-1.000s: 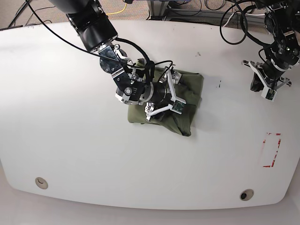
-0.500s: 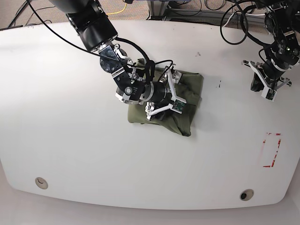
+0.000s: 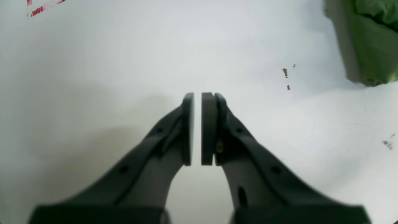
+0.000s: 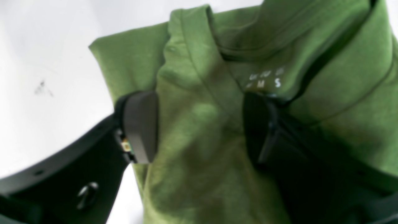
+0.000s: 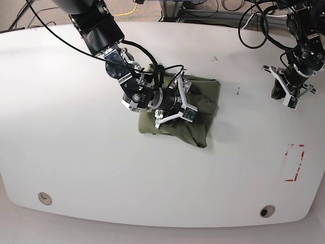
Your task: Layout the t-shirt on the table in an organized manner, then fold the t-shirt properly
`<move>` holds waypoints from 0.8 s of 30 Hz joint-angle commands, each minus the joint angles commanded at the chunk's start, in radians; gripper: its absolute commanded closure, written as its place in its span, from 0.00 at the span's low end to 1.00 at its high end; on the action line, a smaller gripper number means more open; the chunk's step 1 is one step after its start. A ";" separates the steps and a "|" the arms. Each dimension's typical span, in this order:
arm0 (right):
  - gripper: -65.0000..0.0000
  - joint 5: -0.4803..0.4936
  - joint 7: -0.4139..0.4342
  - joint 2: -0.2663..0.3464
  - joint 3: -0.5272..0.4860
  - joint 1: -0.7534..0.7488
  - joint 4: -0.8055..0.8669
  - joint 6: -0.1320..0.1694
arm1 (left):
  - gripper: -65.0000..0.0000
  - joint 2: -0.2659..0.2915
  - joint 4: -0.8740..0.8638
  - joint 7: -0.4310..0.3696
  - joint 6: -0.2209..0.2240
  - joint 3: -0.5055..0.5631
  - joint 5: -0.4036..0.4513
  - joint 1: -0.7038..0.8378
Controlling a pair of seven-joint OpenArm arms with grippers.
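White table (image 5: 76, 152) – t-shirt (image 5: 203, 101), collar print "S" (image 4: 277, 82), lies beneath the wide-open, empty right gripper (image 4: 199, 124); left gripper (image 3: 197, 129) nearly closed, empty

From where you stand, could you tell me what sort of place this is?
Probably a robotics lab: a white table with red tape marks, cables trailing on the floor behind it, and a t-shirt as test piece.
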 joint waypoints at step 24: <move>0.43 -0.002 0.005 0.008 -0.002 -0.043 0.000 -0.002 | 0.96 0.000 0.000 0.000 0.000 0.000 0.000 0.002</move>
